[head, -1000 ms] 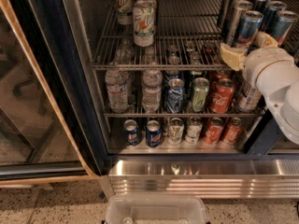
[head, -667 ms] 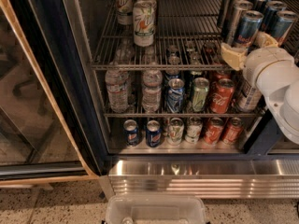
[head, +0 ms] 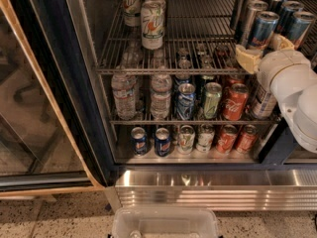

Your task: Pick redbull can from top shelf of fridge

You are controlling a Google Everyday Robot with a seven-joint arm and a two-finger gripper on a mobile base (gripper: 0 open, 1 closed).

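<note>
Bracketing redbull can (head: 262, 29), gripper (head: 264, 49) (top shelf (head: 198, 31), right)

The top shelf (head: 198, 33), a wire rack, carries white-green cans (head: 152, 19) at its left and rows of slim cans (head: 246, 6) at its right, the redbull can (head: 261, 29) in front. The gripper (head: 262, 52) is at this can.

The top shelf (head: 198, 33) surface lies bare across its middle, bounded left by white-green cans (head: 151, 19) and right by packed slim cans (head: 247, 14), where the gripper (head: 265, 49) sits at the front.
</note>
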